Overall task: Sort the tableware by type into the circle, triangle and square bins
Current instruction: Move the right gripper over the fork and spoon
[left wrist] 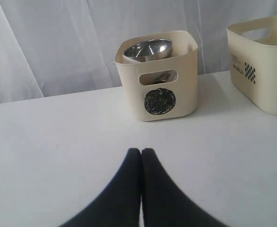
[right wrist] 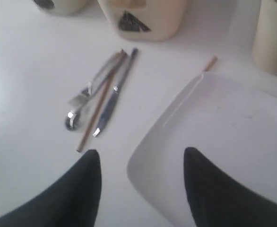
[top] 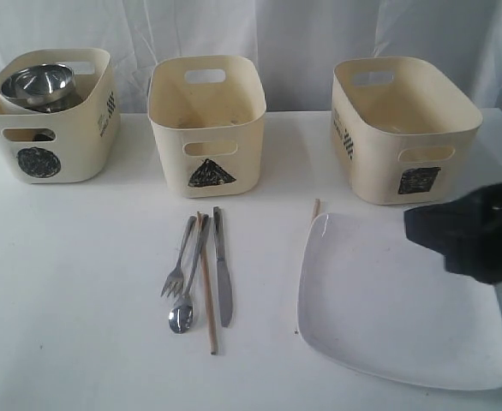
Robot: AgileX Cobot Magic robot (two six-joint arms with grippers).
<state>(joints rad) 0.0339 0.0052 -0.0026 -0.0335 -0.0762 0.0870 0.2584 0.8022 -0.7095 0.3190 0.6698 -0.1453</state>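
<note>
Three cream bins stand at the back: the circle bin (top: 50,128) holds a steel bowl (top: 37,83), the triangle bin (top: 206,128) is in the middle, the square bin (top: 405,137) at the right. On the table lie a fork (top: 178,261), spoon (top: 185,295), knife (top: 223,270) and a wooden chopstick (top: 206,291). A second chopstick (top: 315,208) pokes out from under the large white plate (top: 388,300). My right gripper (right wrist: 142,158) hangs open above the plate's corner (right wrist: 148,165). My left gripper (left wrist: 141,151) is shut and empty, facing the circle bin (left wrist: 160,80). Mugs and the white bowl are hidden.
White curtain hangs behind the table. The right arm (top: 478,231) shows as a dark blur over the plate's right side. The table's front edge is out of view.
</note>
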